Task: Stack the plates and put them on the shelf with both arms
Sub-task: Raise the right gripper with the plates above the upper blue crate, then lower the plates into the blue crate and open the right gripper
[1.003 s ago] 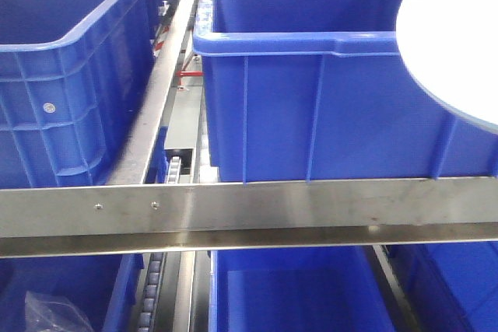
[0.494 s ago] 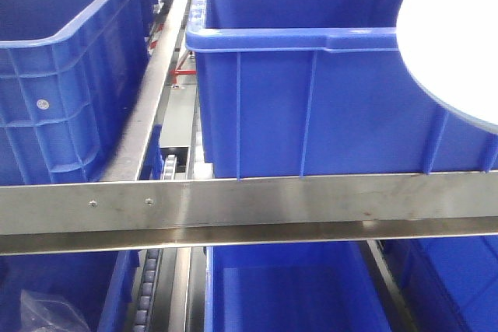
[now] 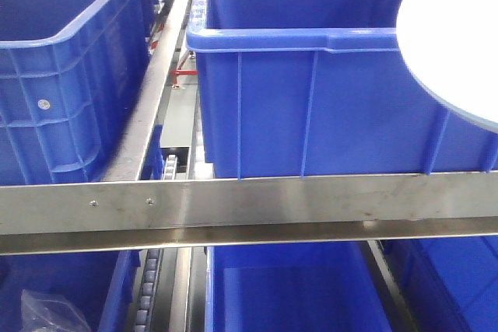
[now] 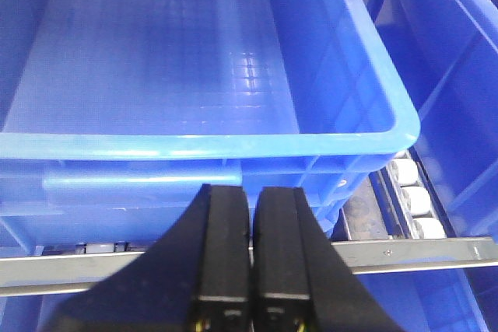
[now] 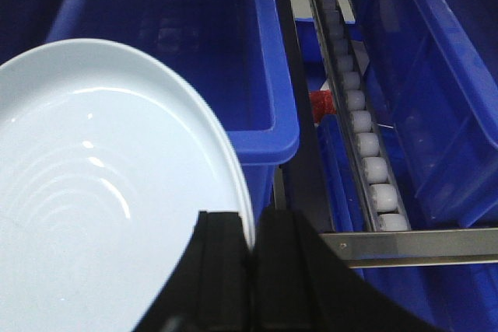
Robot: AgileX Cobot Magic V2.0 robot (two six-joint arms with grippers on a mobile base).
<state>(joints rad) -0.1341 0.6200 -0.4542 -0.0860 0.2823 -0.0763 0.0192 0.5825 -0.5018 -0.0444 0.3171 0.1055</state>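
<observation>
A glossy pale bluish-white plate (image 5: pixel 101 192) fills the left of the right wrist view. My right gripper (image 5: pixel 250 227) is shut on its right rim, one finger over the plate's face and one behind the rim. I cannot make out a second plate. The plate also shows at the top right of the front view (image 3: pixel 455 36), held in the air in front of a blue bin (image 3: pixel 311 99) on the shelf. My left gripper (image 4: pixel 250 200) is shut and empty, just in front of a blue bin (image 4: pixel 156 75) and above the shelf's rail.
The steel shelf rail (image 3: pixel 249 204) crosses the front view. Another blue bin (image 3: pixel 62 75) stands at the left, more bins (image 3: pixel 288 293) below. A white roller track (image 5: pixel 362 138) runs between bins. A clear plastic bag (image 3: pixel 47 312) lies at the lower left.
The front view has shifted a little: the bins now sit slightly further left than one second ago. The plate keeps its place at the top right. Nothing differs over the last half second.
</observation>
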